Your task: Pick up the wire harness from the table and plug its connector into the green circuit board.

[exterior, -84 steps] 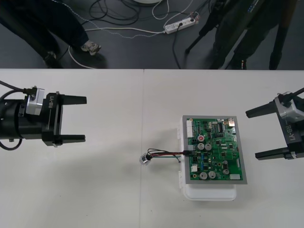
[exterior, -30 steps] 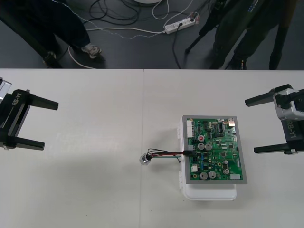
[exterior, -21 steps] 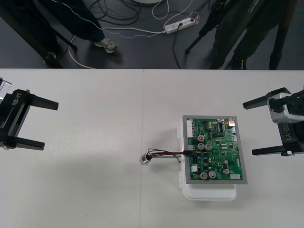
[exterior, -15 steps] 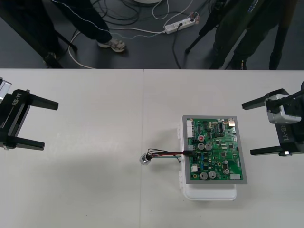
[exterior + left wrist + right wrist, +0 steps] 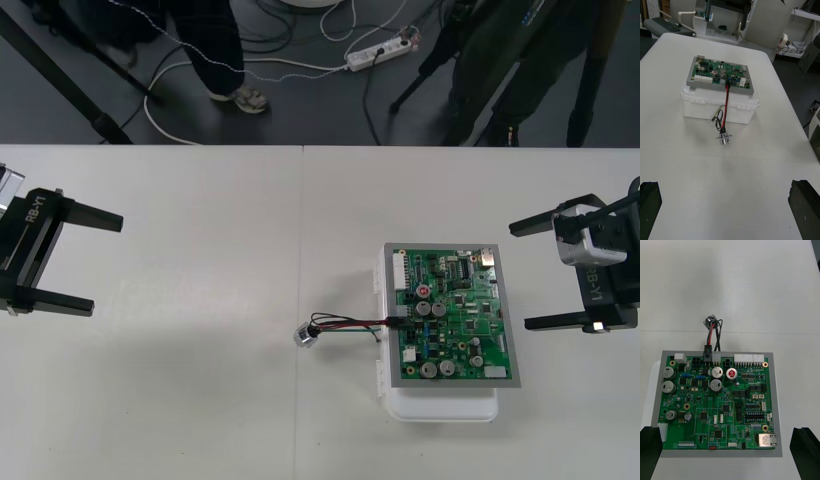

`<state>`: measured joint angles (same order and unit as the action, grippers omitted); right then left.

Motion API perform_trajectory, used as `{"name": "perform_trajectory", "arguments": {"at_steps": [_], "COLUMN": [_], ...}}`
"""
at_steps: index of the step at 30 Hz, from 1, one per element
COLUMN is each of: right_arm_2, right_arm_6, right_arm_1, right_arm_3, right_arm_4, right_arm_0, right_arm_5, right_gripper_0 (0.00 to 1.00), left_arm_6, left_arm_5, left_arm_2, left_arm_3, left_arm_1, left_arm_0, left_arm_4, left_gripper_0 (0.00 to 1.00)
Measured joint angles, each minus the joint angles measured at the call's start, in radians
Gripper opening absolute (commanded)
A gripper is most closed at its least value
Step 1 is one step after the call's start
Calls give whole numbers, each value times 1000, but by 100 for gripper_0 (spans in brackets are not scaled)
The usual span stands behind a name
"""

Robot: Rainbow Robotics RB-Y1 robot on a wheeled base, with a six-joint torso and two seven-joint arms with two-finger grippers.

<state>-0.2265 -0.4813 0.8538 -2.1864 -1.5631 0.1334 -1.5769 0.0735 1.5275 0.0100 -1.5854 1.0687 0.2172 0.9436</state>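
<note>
The green circuit board [image 5: 453, 315] rests on its white base [image 5: 445, 405] right of the table's middle. The harness's black plug [image 5: 708, 353] sits in a connector at the board's edge, shown in the right wrist view. Its red and black wires [image 5: 350, 323] run out to the round metal socket [image 5: 305, 334], which lies on the table. My left gripper [image 5: 85, 262] stands open at the far left, well away from the harness. Open too, my right gripper [image 5: 522, 275] hangs just off the board's right side. In the left wrist view the harness [image 5: 724, 119] droops from the board [image 5: 720, 75].
The table's far edge [image 5: 300, 147] borders dark floor with cables and a power strip [image 5: 378, 51]. A seam [image 5: 301, 250] runs down the table's middle. Bare tabletop lies between the left gripper and the socket.
The left arm drew back to the left edge early on and has stayed still since. The right gripper has crept slightly left toward the board. The harness has not moved.
</note>
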Motion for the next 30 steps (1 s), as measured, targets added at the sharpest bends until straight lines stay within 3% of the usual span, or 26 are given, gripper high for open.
{"name": "perform_trajectory", "arguments": {"at_steps": [30], "right_arm_2": [0], "right_arm_6": [1], "right_arm_1": [-78], "right_arm_3": [38], "right_arm_4": [-53], "right_arm_0": [-18], "right_arm_5": [0], "right_gripper_0": [100], "left_arm_6": [0], "left_arm_5": [0], "left_arm_2": [0], "left_arm_3": [-1], "left_arm_1": [0], "left_arm_0": [0], "left_arm_4": [0], "left_gripper_0": [100]}}
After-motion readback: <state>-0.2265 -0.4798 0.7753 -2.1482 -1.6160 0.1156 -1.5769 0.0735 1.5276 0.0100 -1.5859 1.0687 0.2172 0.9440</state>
